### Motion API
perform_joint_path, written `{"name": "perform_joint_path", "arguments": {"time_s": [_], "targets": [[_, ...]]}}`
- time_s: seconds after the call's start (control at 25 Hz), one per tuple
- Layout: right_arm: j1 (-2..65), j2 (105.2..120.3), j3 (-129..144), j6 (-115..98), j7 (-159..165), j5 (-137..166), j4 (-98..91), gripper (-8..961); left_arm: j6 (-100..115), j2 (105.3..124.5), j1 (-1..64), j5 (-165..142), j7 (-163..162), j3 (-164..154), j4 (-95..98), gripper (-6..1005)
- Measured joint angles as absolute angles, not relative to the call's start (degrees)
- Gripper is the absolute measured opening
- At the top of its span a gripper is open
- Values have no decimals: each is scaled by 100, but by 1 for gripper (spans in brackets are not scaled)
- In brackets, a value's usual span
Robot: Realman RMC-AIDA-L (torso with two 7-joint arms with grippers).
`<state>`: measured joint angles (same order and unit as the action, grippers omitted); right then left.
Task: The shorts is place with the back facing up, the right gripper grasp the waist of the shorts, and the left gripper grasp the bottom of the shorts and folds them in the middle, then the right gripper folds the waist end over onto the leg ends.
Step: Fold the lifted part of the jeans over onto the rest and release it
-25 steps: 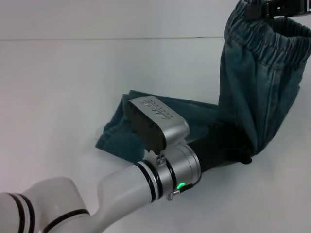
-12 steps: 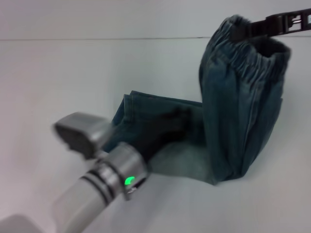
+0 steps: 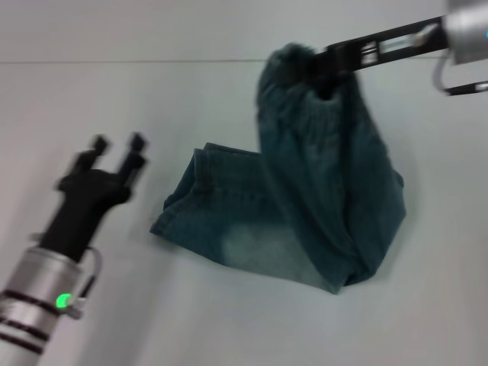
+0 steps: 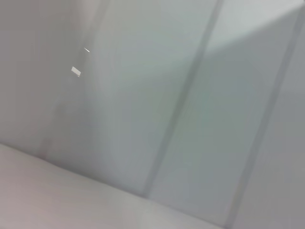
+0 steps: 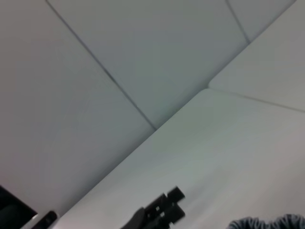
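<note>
The shorts [image 3: 320, 191] are blue-green denim, folded lengthwise, with their lower half lying on the white table [image 3: 114, 91]. My right gripper [image 3: 322, 64] reaches in from the upper right and is shut on the waist of the shorts [image 3: 293, 59], holding it lifted so the cloth hangs down in a fold. The leg ends [image 3: 177, 194] lie flat on the table at the left of the garment. My left gripper [image 3: 118, 146] stands open to the left of the leg ends, clear of the cloth. In the right wrist view a strip of the gathered waist [image 5: 267, 223] shows, and the left gripper [image 5: 159, 211] shows farther off.
A faded pale patch [image 3: 255, 248] marks the flat part of the shorts. The table's far edge meets a pale panelled wall [image 3: 152, 30]. The left wrist view shows only the wall panels [image 4: 152, 95] and table surface.
My left gripper has let go and pulled back off the shorts to the left. The right gripper has carried the lifted waist leftward, over the flat part.
</note>
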<state>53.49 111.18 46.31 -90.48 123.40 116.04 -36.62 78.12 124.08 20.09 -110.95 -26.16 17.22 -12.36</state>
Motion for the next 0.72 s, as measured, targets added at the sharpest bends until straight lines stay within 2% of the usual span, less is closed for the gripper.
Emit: {"name": "perform_joint_path", "arguments": {"time_s": [0.2,0.28,0.4,0.64,0.72], "targets": [[5813,11388,5063,-8498,12332,11604,-3209,59,8015,12409,1741,-11091,-2836,2259,-906,786],[5924,11490,5253,-8299,12337,11610,-3146,99,8016,12413,1702,-11092,-2898,2356,-828,813],[5992,11560,5406,-8166,12356,11612,-3141,160,8000,12412,1698,-11092,-2930,2383,-762,854],[5891,11575,5398,-8234,12244,11561,-3214,438,7976,12409,1725,-11100,-2941,2379,-698,936],[5706,11576,5338,-8359,12058,11464,-3333,518,8034,12398,1731,-11131,-3043,2301,-632,936]]}}
